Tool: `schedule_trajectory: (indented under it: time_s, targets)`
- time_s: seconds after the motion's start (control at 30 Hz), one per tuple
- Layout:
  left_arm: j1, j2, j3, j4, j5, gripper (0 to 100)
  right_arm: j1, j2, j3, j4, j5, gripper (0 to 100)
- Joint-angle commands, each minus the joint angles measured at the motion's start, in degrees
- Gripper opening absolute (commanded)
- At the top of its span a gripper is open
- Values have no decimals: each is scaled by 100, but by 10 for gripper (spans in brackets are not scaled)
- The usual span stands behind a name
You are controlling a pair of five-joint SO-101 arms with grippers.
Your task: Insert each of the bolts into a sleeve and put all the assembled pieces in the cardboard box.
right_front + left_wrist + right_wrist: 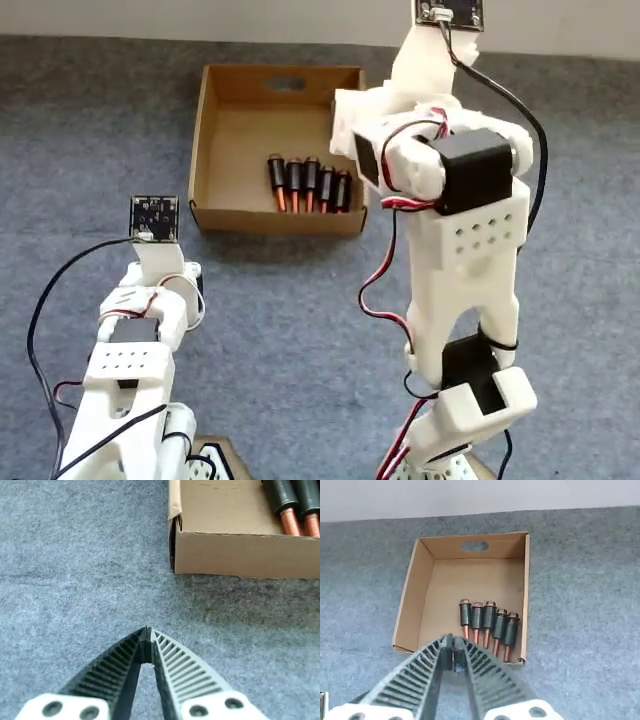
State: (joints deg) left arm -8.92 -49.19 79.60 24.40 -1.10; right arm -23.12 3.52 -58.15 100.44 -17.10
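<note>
I count five copper-coloured threaded bolts in black cylindrical sleeves (310, 185) lying side by side in a corner of the shallow brown cardboard box (205, 150). My left gripper (148, 633) has its ribbed fingers pressed together over fuzzy grey carpet (75, 555). The right gripper (451, 641) is likewise closed and empty.

The right arm (470, 200) covers part of one cardboard box (250, 130) wall.

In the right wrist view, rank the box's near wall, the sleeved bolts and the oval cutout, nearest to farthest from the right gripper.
1. near wall, right by the right gripper.
2. sleeved bolts, on the box floor.
3. oval cutout, in the far wall.
</note>
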Motion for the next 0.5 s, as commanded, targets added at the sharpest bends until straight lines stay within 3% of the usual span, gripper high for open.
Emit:
schedule_trajectory:
  time_s: [0.0,0.33,0.47]
  targets:
    - [57,-31,-31,-123,-44,9,75,-470,4,66,-79,5]
    - [57,-31,-31,-123,-44,9,101,-1965,1930,31,-79,5]
    - [66,-31,-31,-123,-44,9,92,-2932,3196,-629,-79,5]
